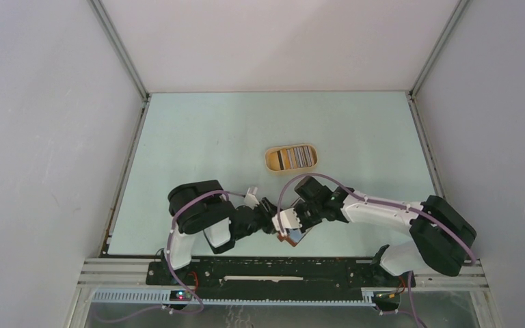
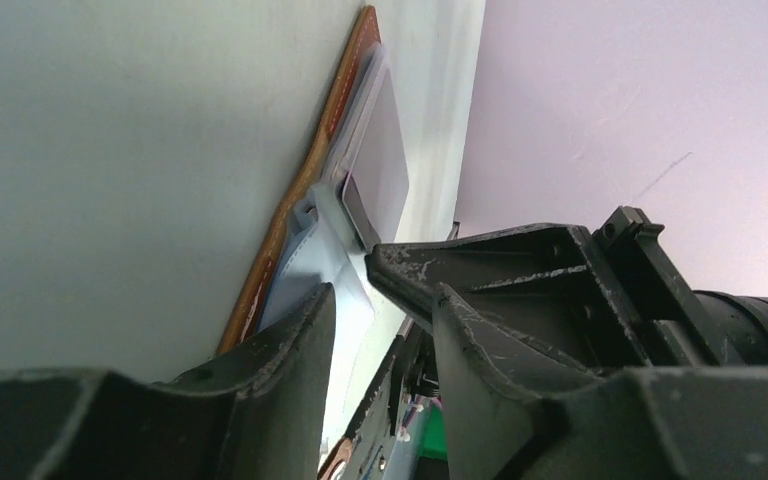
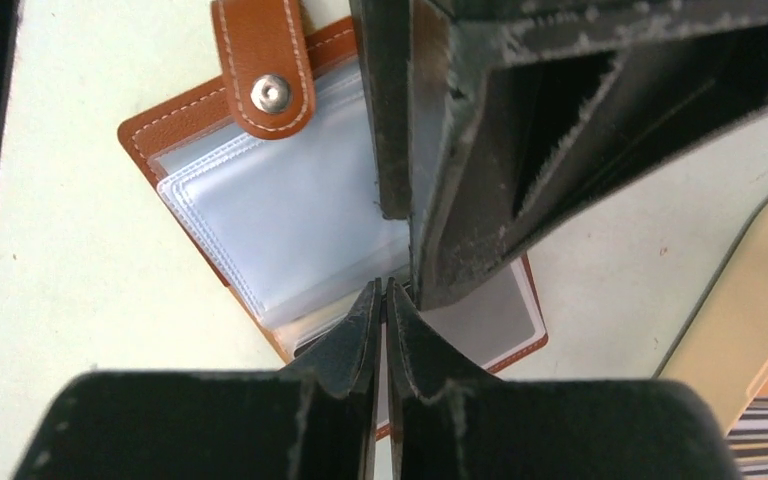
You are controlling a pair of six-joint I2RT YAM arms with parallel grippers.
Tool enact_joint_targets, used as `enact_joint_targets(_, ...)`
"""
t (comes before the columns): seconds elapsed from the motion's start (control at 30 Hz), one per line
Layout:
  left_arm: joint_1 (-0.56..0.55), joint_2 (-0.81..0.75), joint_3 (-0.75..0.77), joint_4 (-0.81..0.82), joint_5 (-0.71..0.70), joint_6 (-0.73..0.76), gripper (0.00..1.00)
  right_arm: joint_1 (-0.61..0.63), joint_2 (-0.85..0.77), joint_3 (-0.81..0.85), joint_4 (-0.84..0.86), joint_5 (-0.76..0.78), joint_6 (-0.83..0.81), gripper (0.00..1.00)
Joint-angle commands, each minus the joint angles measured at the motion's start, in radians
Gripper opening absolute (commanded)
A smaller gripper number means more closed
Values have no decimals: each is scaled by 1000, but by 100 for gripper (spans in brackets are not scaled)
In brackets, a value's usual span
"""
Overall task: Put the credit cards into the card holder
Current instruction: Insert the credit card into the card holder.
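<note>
At the near edge of the pale green worktop, about its middle, the reddish-brown leather bifold card holder is laid open and flat. Its translucent plastic pockets are exposed. Its strap tab, fitted with a metal snap, is laid over the middle of one short edge of them.

The black two-finger right gripper is positioned directly above the card holder, with its fingertips at the edge of the pockets. Its jaws are brought almost together, with only a thin slit between them. Whether a card is pinched in that slit cannot be determined.

The black two-finger left gripper is positioned over the same card holder from the opposite side, its tip just beside the right gripper's fingertips. Its jaws are set partly apart, with a clear gap between them. Whether a pocket is caught in that gap cannot be determined.

Farther in, near the centre of the worktop and well apart from the card holder, the tan oval tray is placed. The thin rectangular plastic credit cards, in mixed colours, are stood edge-on inside it as a striped row.
</note>
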Motion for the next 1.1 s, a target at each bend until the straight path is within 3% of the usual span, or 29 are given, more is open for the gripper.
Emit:
enact_joint_targets(0.0,4,6,7,-37,-10,50,47,-39,-57,1,-43,-20,-10,12)
enact_joint_targets(0.13,7,-22,-2,-28,-10,71,48,-66,-105,42,-159,-212,-13,21)
enact_joint_targets(0.27,7,-92,-17,-29,-10,117,49,-103,-135,80,-215,-290,-8,27)
enact_joint_targets(0.43,7,-212,-50,-48,-14,204,49,-225,-164,120,-245,-406,51,27)
enact_joint_targets(0.53,8,-295,-75,-90,-27,281,49,-288,-186,120,-308,-476,-7,28)
enact_joint_targets(0.63,13,-415,-98,-203,-45,376,49,-295,-191,102,-381,-494,-132,31)
enact_joint_targets(0.73,15,-589,-80,-433,-78,513,49,-290,-190,71,-420,-495,-267,31)
enact_joint_targets(0.9,15,-861,-23,-813,-167,682,52,-268,-193,64,-374,-466,-228,31)
enact_joint_targets(1.07,15,-1012,-26,-930,-224,761,53,-267,-184,62,-353,-449,-211,30)
